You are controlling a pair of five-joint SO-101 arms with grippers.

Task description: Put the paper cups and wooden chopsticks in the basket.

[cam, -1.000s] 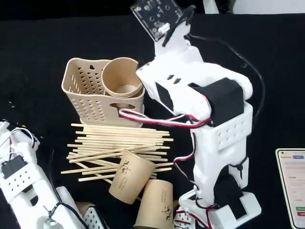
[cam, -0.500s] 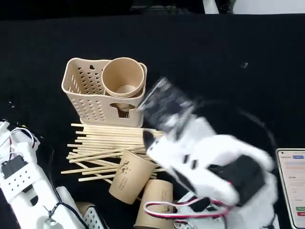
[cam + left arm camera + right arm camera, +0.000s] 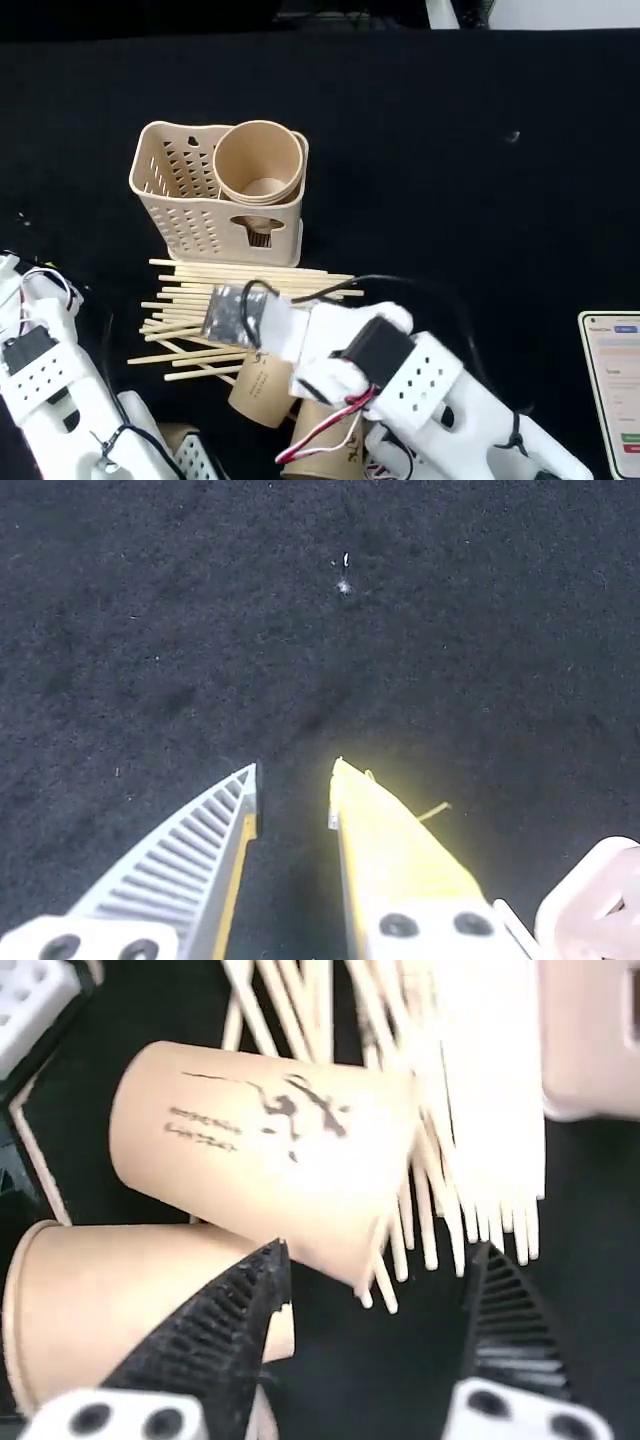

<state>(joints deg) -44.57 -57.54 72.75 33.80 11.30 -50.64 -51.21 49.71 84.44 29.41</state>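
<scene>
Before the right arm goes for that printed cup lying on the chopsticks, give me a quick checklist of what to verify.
1. Right claw open: ok, jaws spread wide.
2. Printed paper cup between the jaws: not ok, it lies just ahead of the fingertips.
3. Cup free of the wooden chopsticks: not ok, it lies across them.
4. Space beside the cup: not ok, a second paper cup lies close beside it, next to one finger.
5. Room in the basket: ok, stacked cups fill one side and the other side is open.
6. Left claw out of the way: ok, open over the bare black table.
</scene>
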